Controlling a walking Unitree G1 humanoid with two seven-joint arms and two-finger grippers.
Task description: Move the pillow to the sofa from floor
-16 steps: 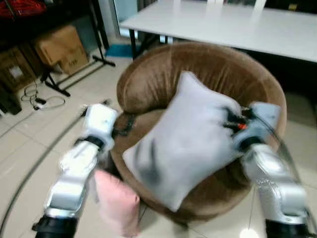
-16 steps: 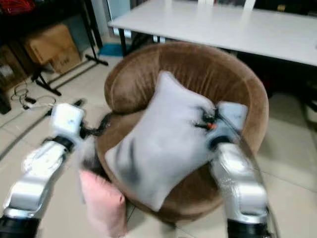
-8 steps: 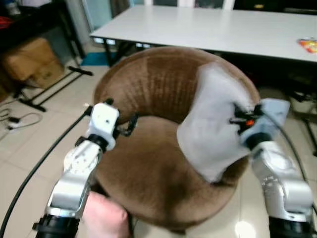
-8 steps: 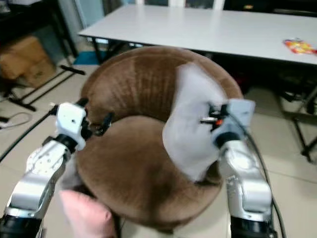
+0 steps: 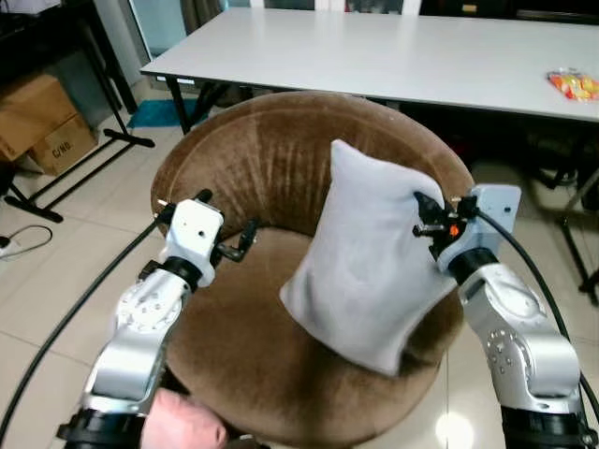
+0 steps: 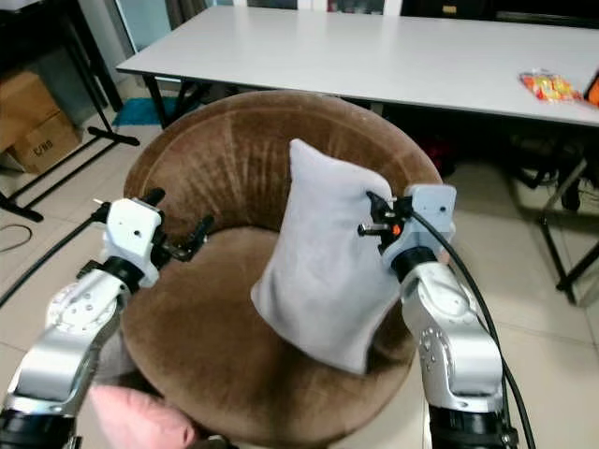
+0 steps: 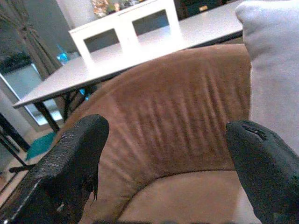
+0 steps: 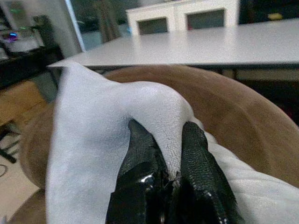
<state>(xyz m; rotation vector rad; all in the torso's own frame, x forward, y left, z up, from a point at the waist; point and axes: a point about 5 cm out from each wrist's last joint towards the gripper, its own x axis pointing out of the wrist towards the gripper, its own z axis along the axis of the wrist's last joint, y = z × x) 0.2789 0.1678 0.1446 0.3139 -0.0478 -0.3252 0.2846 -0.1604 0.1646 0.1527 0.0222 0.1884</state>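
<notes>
A grey pillow (image 5: 365, 262) stands on edge on the seat of the round brown sofa chair (image 5: 253, 168), leaning toward the backrest. My right gripper (image 5: 421, 215) is shut on the pillow's upper right edge; in the right wrist view a fold of grey pillow fabric (image 8: 93, 140) is pinched between the black fingers (image 8: 140, 144). My left gripper (image 5: 227, 215) is open over the left side of the seat, apart from the pillow. The left wrist view has the backrest (image 7: 177, 107) between its spread fingers (image 7: 70, 154).
A pink pillow (image 5: 182, 421) lies on the tiled floor at the sofa's front left. A white table (image 5: 374, 47) stands behind the sofa with a snack pack (image 5: 573, 82) on it. Cardboard boxes (image 5: 37, 112), a stand's legs (image 5: 84, 159) and a black cable (image 5: 56, 327) are on the left.
The pillow went from lying tilted across the seat front to standing on the seat, swung by my right gripper. My left gripper has stayed off it. The camera has shifted.
</notes>
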